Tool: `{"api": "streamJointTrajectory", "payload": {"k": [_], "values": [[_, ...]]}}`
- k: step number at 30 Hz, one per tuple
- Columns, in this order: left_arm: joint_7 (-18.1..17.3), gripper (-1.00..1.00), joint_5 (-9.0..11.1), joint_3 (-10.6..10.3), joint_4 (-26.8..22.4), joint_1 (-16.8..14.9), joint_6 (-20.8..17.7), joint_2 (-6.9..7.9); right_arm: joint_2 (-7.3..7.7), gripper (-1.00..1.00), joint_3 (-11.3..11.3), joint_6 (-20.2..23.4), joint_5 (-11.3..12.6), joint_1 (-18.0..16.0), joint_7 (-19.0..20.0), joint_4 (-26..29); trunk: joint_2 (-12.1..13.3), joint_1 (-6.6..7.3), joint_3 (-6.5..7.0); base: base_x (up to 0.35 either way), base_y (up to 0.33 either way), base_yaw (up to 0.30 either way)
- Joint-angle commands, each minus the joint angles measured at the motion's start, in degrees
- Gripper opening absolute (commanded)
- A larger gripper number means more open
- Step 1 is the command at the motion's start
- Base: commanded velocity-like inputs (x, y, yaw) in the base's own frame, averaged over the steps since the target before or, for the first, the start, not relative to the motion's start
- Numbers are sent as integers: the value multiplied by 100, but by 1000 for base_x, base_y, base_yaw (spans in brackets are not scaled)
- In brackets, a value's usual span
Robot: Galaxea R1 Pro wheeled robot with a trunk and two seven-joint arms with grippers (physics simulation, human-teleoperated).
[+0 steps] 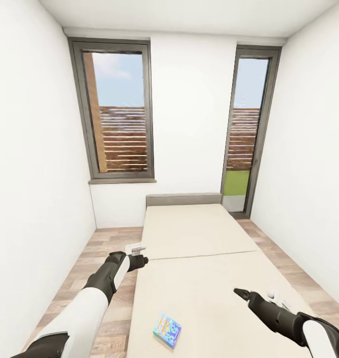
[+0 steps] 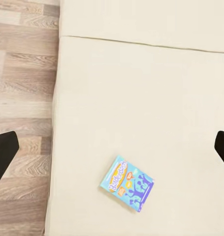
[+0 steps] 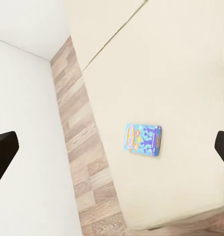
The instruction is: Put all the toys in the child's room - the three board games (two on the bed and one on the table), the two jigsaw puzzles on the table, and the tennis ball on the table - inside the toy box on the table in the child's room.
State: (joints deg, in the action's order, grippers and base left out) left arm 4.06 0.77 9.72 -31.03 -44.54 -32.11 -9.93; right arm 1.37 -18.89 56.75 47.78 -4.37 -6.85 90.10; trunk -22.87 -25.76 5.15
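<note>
This is a bedroom in a home, rendered in simulation. A long bed [image 1: 204, 278] with a plain cream mattress and a grey headboard [image 1: 183, 199] fills the middle of the narrow room, running toward 12 o'clock. White walls [image 1: 30, 174] close in on both sides over a wood-plank floor [image 1: 97, 253]. At 11 o'clock stands a grey-framed window [image 1: 115, 109]; at 1 o'clock a tall glazed door [image 1: 249, 129] shows a slatted fence, grass and sky.

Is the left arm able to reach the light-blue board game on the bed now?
Probably yes. The light-blue board game lies flat on the bed near the edge by the left gripper, uncovered, with open mattress around it.
</note>
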Motion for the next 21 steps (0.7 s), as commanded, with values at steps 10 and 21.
{"api": "streamJointTrajectory", "payload": {"k": [10, 21], "values": [[17, 100, 10, 30, 0, -2, -1, -7, 12, 100, -10, -148, 58, 276, 22, -26, -5, -3, -61, 0, 0, 0], [16, 100, 3, 30, 1, -2, 6, -7, 11, 100, -7, -164, 56, 287, 22, -36, -5, -3, -127, 0, -190, 0]]}}
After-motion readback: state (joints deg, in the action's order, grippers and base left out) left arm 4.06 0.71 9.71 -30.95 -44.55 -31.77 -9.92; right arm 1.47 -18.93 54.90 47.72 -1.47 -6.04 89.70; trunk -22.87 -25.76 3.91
